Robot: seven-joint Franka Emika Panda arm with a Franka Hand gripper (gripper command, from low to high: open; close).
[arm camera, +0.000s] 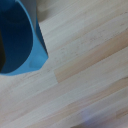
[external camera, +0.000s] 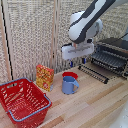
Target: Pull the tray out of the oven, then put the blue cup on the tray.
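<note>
The blue cup (external camera: 70, 85) stands upright on the wooden table, its handle toward the exterior view's right. In the wrist view the blue cup (arm camera: 20, 42) fills one corner, seen from above. My gripper (external camera: 76, 61) hangs above the cup and a little behind it, apart from it. Its fingers are too small and dark to read, and none show in the wrist view. The oven (external camera: 116, 50) sits at the exterior view's right with its front open. The tray (external camera: 105, 61), a rack of dark bars, juts out of the opening.
A shallow red bowl (external camera: 70, 75) sits right behind the cup. The oven's lowered door (external camera: 93, 73) reaches toward the cup. A yellow-orange box (external camera: 44, 77) stands further to the exterior view's left, and a red basket (external camera: 22, 100) fills the front corner on that side. A slatted wall runs behind.
</note>
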